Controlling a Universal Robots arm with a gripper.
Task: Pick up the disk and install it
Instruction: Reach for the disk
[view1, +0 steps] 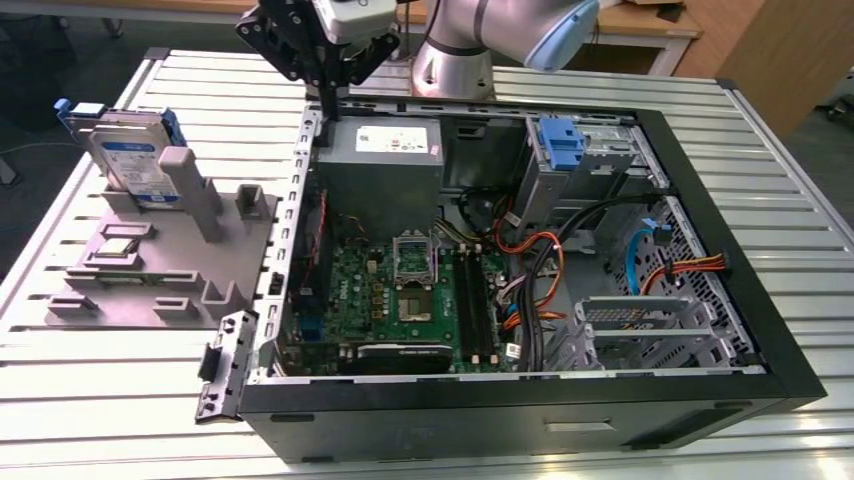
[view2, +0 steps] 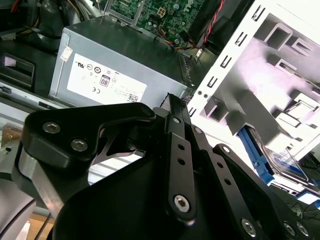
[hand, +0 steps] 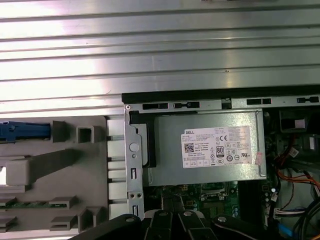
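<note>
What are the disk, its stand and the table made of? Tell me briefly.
The disk: probably silver metal body by its sheen, paper-looking label, blue plastic frame. The stand: matte grey, likely plastic. The table: bare metal, ribbed reflective slats.

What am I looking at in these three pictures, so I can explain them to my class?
This is a robot arm working over an open computer case on a ribbed metal table. One picture comes from a camera standing off the arm; the two wrist views ride on the arm and look past its end effector, the black pincer at its tip. That end effector is shut and holds nothing, hanging above the grey power supply at the case's edge. The disk, silver with a blue frame, stands upright in a grey holder on the exterior view's left, untouched.
</note>
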